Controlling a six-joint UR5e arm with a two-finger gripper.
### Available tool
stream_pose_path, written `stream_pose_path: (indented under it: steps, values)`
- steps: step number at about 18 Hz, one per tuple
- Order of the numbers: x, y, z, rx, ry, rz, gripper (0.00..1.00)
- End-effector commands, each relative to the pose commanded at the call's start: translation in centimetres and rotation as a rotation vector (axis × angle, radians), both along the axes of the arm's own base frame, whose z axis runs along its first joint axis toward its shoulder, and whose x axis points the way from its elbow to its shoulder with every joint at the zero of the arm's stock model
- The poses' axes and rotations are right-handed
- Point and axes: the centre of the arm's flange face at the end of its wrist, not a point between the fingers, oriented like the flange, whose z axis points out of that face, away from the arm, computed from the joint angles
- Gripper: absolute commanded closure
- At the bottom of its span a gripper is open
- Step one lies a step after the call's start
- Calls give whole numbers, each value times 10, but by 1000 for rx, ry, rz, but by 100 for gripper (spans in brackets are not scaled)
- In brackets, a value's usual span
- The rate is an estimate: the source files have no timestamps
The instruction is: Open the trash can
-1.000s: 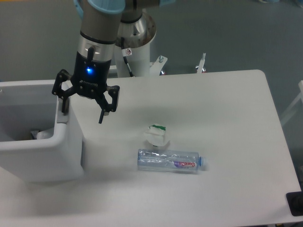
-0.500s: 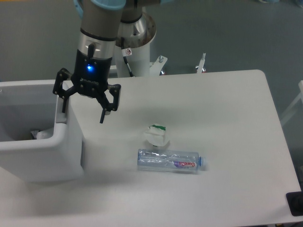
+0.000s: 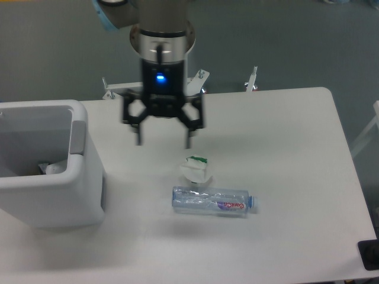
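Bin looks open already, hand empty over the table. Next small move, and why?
Probably just lift the hand clear and stop. The trash can already shows an open top with scraps inside, so nothing is left to pull. The hand hangs open above the crumpled carton and bottle, holding nothing.

One white table [image 3: 284, 177]. One large white trash can [image 3: 50, 192] at left edge, open at top, one grey tab [image 3: 79, 138] on its rim. Something pale inside bin [image 3: 53, 168] (one piece visible, kind unclear). One robot arm, one gripper [image 3: 164, 137] with two fingers [image 3: 188, 139], spread apart. One clear plastic bottle [image 3: 212, 201], lying on side. One crumpled white wrapper [image 3: 196, 170] with green mark. One dark object [image 3: 368, 254] at lower right corner, cut off by edge.
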Motion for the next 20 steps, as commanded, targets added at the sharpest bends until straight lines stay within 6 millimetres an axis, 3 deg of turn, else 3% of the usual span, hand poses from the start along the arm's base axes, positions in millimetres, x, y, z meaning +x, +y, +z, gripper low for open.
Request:
stream_pose_path:
  steps: [4,7,10,13,16,20]
  values:
    - [-44,11,-35,-79,-1,1,0]
    - [-93,-5,-80,-161,-17,-51,0]
    - [-127,-36,-85,-204,5,-104,0]
    - [-156,-53,-114,-259,0,-183,0]
    - [-165,-48,-148,-320,-13,-241,0]
    - [-155,-38,-164,-382,-10,-257,0]
